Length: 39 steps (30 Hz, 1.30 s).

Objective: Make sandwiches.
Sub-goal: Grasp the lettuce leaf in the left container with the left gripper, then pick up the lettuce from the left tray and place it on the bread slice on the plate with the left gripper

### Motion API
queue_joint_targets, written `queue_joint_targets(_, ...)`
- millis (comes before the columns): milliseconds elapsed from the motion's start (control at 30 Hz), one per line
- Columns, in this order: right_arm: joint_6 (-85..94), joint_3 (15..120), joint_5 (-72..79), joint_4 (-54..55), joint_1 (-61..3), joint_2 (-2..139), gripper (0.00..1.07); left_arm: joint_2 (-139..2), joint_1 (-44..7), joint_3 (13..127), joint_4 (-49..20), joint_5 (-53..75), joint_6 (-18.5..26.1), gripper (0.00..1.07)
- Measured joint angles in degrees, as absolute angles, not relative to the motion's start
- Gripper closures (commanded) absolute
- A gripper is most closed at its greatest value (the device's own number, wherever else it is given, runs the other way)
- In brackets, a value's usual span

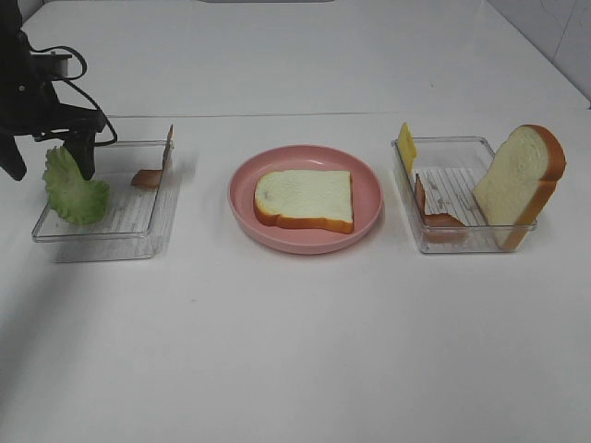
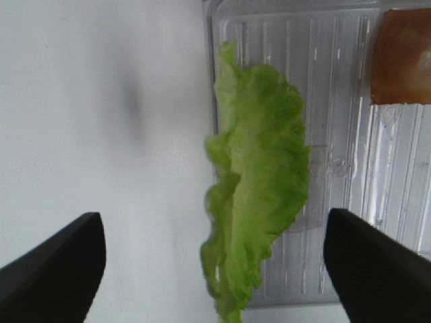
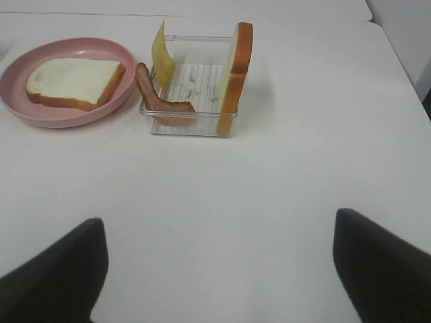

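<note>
Left gripper (image 1: 51,162), jaws apart, straddles a ruffled green toy lettuce leaf (image 2: 259,195) without touching it. The leaf stands on edge at the outer wall of the left clear ribbed plastic tray (image 1: 102,236), which also holds a reddish-brown bacon strip (image 1: 146,177). One white, orange-crusted bread slice (image 1: 305,198) lies flat on the round pink plate (image 1: 369,175). The right clear tray (image 1: 462,245) holds a second bread slice (image 1: 522,180) leaning upright, a yellow cheese slice (image 1: 406,148) and more bacon (image 1: 434,214). Right gripper (image 3: 219,269), jaws apart, hangs over the bare white table (image 3: 283,202).
</note>
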State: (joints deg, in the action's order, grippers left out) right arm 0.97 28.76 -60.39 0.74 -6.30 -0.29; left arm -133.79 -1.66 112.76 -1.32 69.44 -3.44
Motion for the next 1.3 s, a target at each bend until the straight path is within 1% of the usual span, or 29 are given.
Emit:
queue_joint_targets(33, 0.97, 28.76, -60.39, 0.74, -6.30, -0.29, 0.25, -133.79, -1.66, 112.76, -1.32, 69.44, -3.44, 0.52)
queue_joint_targets(100, 0.97, 28.76, -60.39, 0.74, -6.30, -0.29, 0.25, -133.79, -1.66, 112.76, -1.32, 69.44, -3.44, 0.66)
queue_joint_targets(133, 0.97, 28.76, -60.39, 0.74, -6.30, -0.29, 0.25, -133.79, -1.66, 112.76, -1.32, 69.44, -3.44, 0.66)
queue_joint_targets(167, 0.97, 28.76, -60.39, 0.74, -6.30, -0.29, 0.25, -133.79, -1.66, 112.76, -1.32, 69.44, -3.44, 0.76)
queue_joint_targets(200, 0.97, 28.76, -60.39, 0.74, -6.30, -0.29, 0.25, -133.79, -1.66, 112.76, -1.32, 69.44, -3.44, 0.80)
queue_joint_targets(767, 0.97, 28.76, -60.39, 0.74, -6.30, -0.29, 0.25, -133.79, -1.66, 112.76, -1.72, 69.50, -3.44, 0.80)
queue_joint_targets(833, 0.97, 28.76, -60.39, 0.74, -6.30, -0.29, 0.25, -133.79, -1.66, 112.76, -2.01, 69.50, -3.44, 0.93)
queue_joint_targets(867, 0.97, 28.76, -60.39, 0.74, -6.30, -0.29, 0.25, -133.79, -1.66, 112.76, -2.01, 69.50, -3.44, 0.93)
queue_joint_targets(900, 0.97, 28.76, -60.39, 0.74, -6.30, -0.29, 0.25, -133.79, -1.66, 112.76, -2.23, 69.50, -3.44, 1.07)
queue_joint_targets(1300, 0.97, 28.76, -60.39, 0.74, -6.30, -0.29, 0.25, -132.30, -1.66, 113.04, -2.35, 69.61, -3.44, 1.07)
